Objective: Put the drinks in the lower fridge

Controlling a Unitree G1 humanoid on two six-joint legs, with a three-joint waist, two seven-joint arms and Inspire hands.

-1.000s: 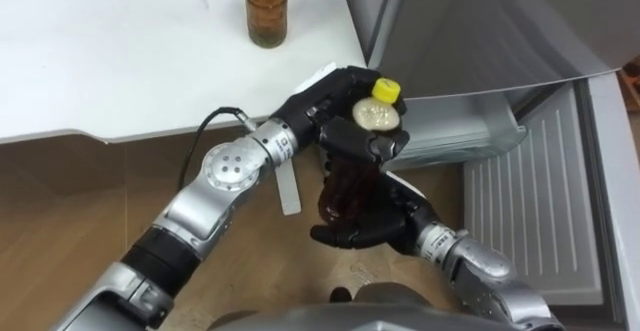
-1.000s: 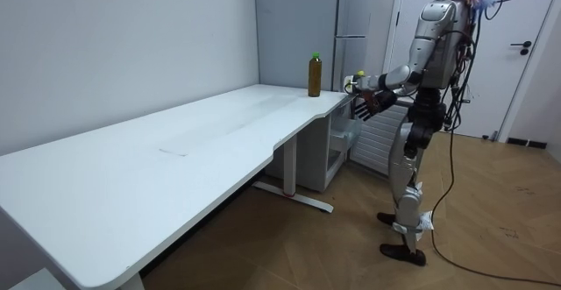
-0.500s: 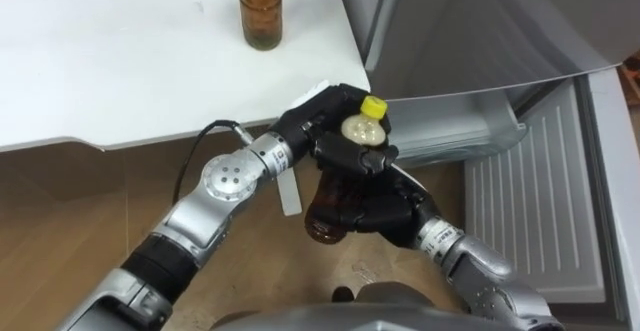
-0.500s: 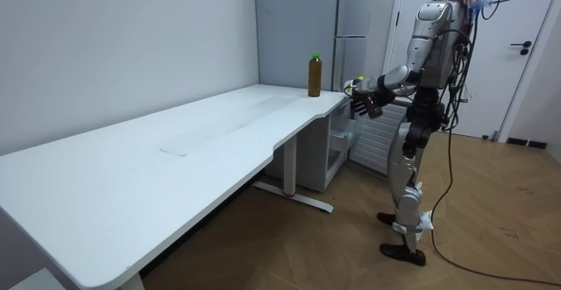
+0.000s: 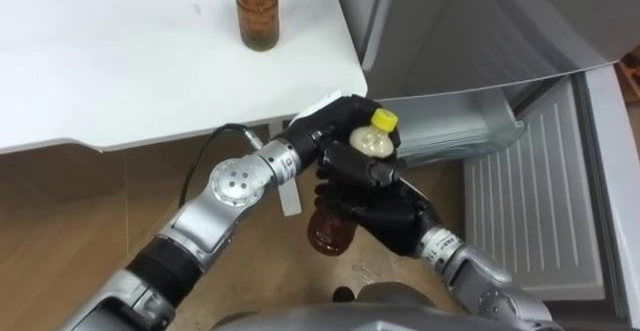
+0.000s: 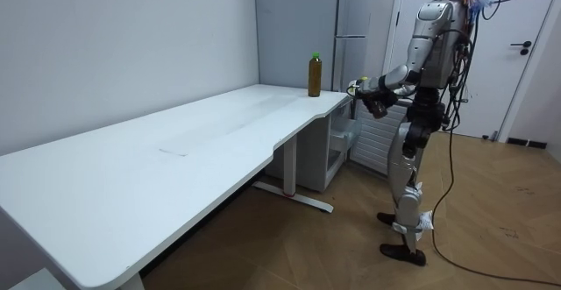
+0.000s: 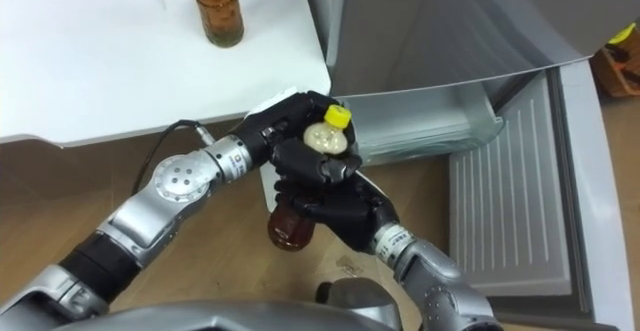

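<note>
**Left eye view.**
- Dark brown drink bottle (image 5: 329, 232) with a yellow cap: tilted, cap uppermost. It is held in the air over the wooden floor (image 5: 80, 191), between the table corner and the fridge.
- Left robot hand (image 5: 333, 123): fingers wrapped round the neck, just under the cap.
- Right robot hand (image 5: 388, 214): closing round the bottle's body from below, with the base poking out bare.
- Amber drink bottle (image 5: 257, 6): upright on the white table (image 5: 120, 61), untouched.
- Grey fridge (image 5: 470, 21): lower compartment open, with a white ribbed inner panel (image 5: 520, 191) to the right of the hands.

**Room view.**
- The robot stands at the table's far end beside the fridge (image 6: 355, 18), both hands raised together before its body.
- The amber drink bottle (image 6: 315, 75) has a green cap and stands near that end of the table.

**Right eye view.**
- Same hand positions: left robot hand (image 7: 283, 121) high, right robot hand (image 7: 345, 209) low, bottle base (image 7: 290, 229) exposed.

**Hazards, as judged.**
- Only the left robot hand grips the bottle so far. If it lets go before the right is firm, the smooth tilted body could slide out base first and drop to the floor.
- Swinging it toward the open compartment risks knocking the cap end against the table corner or the fridge edge.
</note>
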